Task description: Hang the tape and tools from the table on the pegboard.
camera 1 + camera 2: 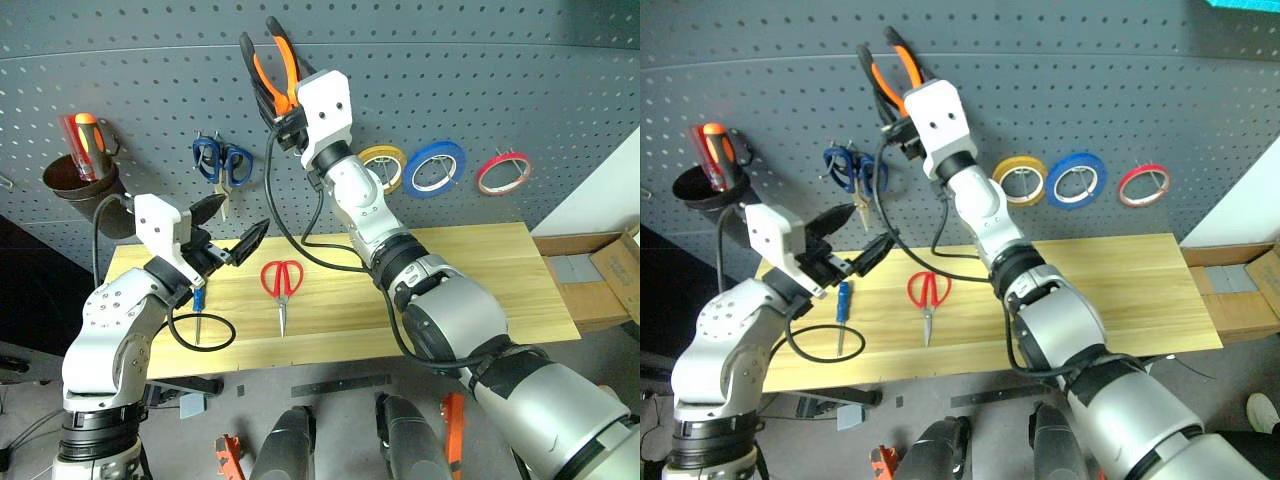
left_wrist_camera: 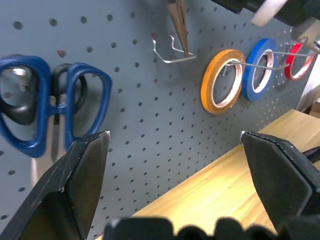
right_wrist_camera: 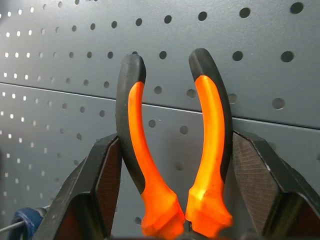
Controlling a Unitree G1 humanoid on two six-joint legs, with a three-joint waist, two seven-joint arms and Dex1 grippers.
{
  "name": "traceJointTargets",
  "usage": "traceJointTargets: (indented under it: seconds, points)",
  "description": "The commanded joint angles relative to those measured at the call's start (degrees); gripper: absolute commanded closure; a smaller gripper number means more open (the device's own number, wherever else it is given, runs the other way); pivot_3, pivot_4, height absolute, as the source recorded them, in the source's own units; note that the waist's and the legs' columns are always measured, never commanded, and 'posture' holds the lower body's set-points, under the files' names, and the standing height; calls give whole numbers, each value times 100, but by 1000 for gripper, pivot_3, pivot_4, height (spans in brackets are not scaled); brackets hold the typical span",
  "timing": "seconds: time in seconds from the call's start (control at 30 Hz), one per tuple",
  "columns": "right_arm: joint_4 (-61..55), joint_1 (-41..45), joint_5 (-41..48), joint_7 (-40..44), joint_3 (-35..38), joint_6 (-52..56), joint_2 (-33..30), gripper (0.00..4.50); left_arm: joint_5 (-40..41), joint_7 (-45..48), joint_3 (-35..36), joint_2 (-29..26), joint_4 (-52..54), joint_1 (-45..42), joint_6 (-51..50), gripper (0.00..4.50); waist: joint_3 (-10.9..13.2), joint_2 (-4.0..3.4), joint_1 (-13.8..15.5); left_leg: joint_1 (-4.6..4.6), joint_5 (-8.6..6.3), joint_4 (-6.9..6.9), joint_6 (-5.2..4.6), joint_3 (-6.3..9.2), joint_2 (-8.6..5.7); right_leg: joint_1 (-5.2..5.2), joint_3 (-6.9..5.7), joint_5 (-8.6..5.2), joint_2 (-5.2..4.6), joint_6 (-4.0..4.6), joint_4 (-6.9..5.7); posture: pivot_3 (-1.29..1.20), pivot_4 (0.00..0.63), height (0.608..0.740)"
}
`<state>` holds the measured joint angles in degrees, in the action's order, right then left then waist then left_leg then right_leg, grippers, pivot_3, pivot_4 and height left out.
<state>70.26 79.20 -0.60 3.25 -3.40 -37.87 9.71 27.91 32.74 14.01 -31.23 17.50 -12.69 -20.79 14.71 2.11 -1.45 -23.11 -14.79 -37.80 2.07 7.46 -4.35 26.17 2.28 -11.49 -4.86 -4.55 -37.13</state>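
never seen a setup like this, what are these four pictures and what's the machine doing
This is a humanoid robot with two arms, each ending in a two-fingered black claw. The two wide pictures come from cameras in its head, looking down over its arms. The two close-ups come from cameras on its wrists, looking along each claw.

The right claw is shut on orange-and-black-handled pliers, raised handles-up against the dark grey perforated pegboard. The left claw is open and empty above the light wooden table.

On the table lie red-handled scissors and a small blue-handled screwdriver. On the pegboard hang blue-handled scissors, a yellow tape roll, a blue tape roll and a thin red tape ring.
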Motion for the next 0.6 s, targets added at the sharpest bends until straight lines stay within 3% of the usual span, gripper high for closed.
traceJointTargets:
  seconds: [0.03,0.33,0.6]
  points:
    - [-88,74,-63,-184,109,-139,200,1728,-7,-3,93,-15,81,-57,129,0,1,-2,0,0,0,0,0,0,0,0,0,0,0,0,0,208,275,740]
    - [-120,352,-224,-499,85,-419,278,1728,-73,-114,321,-132,100,-44,205,0,9,-5,4,1,0,7,0,0,0,0,0,-1,0,2,1,267,284,740]
    - [249,-45,-681,-627,-130,-183,260,1728,-65,-169,400,-215,201,19,133,0,51,-23,85,3,-1,13,-1,1,0,1,0,-3,2,4,2,304,302,740]
